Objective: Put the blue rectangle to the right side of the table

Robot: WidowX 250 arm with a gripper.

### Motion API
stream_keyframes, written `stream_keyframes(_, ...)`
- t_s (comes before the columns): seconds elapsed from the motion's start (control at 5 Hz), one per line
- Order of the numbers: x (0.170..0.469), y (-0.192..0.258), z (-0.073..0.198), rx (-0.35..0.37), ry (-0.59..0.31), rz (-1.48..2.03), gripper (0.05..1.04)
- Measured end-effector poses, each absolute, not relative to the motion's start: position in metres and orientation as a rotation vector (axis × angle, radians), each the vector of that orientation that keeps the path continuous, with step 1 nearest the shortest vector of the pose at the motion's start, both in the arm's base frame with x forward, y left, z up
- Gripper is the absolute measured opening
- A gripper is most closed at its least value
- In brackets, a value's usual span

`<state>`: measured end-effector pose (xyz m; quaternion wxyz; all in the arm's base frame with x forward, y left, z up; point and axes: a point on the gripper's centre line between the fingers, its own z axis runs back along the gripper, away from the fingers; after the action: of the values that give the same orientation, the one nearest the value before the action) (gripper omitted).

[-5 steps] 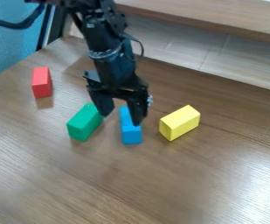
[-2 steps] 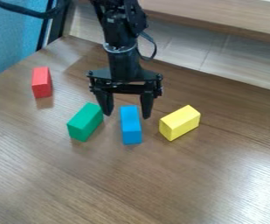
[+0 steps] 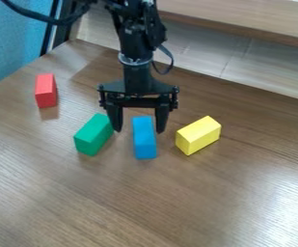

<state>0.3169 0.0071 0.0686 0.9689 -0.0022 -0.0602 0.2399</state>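
Blue rectangular block [image 3: 144, 140] lies on wooden table [image 3: 144, 202], between green block [image 3: 94, 134] and yellow block [image 3: 198, 135]. From where I stand, black gripper [image 3: 139, 130] hangs by its far end, fingers spread apart. Red block [image 3: 46, 90] farther off.

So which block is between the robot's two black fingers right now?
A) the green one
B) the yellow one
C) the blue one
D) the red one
C, because the gripper has its fingers apart, one on each side of the blue block's far end.
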Motion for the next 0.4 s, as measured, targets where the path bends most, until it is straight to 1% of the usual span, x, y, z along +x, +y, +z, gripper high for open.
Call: stream_keyframes(0.4, 0.3257, 0.0091, 0.0634, -0.077, -0.186, 0.58, 1.0)
